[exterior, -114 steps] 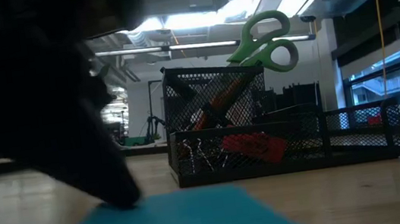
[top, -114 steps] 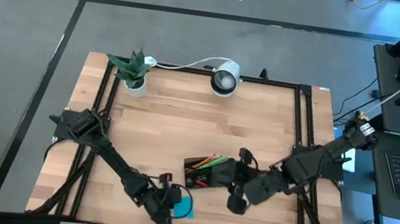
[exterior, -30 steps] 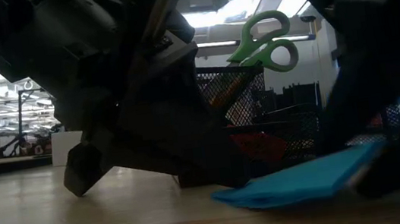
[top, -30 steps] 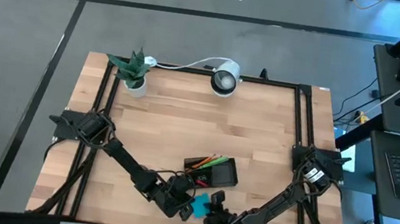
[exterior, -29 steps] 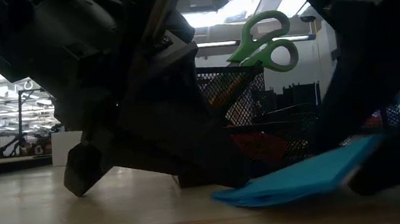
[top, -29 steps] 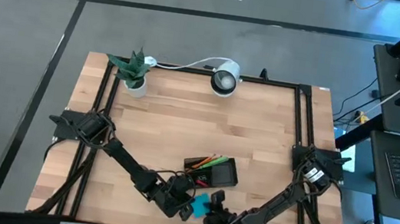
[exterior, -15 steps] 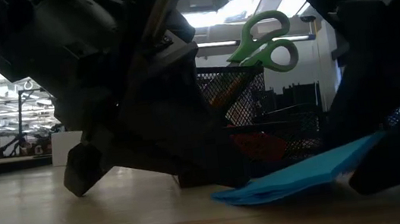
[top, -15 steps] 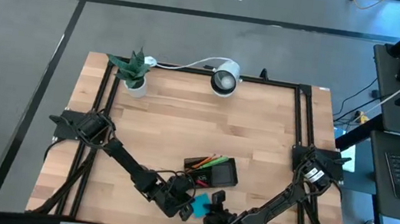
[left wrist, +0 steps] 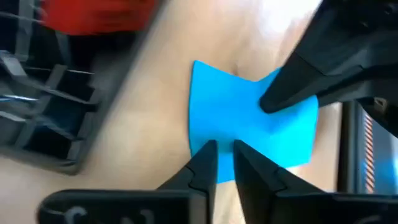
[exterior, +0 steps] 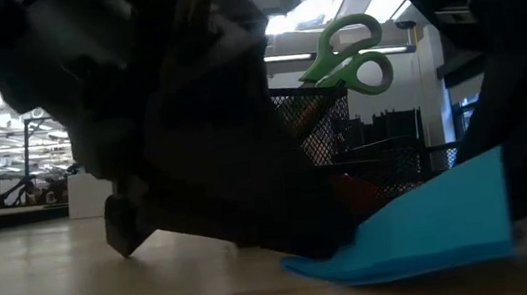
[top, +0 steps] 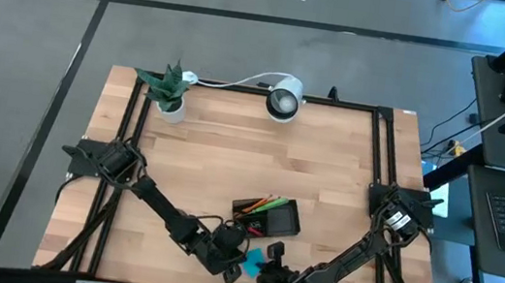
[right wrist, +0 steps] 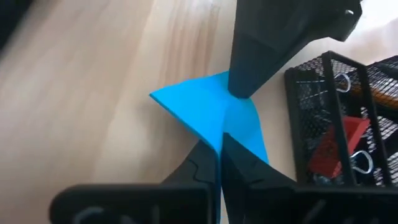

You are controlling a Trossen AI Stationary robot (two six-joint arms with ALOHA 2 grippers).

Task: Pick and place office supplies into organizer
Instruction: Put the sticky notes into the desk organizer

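bright blue sticky-note pad [right wrist: 214, 109], black mesh organizer [top: 268, 219], green-handled scissors [exterior: 346, 55], red piece [right wrist: 336, 146]

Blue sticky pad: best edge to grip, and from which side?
The raised edge of the blue sticky pad, from the right arm's side. That edge tilts up off the table, and the right pincer already pinches it; the left pincer sits at the low edge.

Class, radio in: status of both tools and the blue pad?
Right tool shut on blue pad, lifting one edge. Left tool at opposite edge. Organizer beside; nothing blocking.
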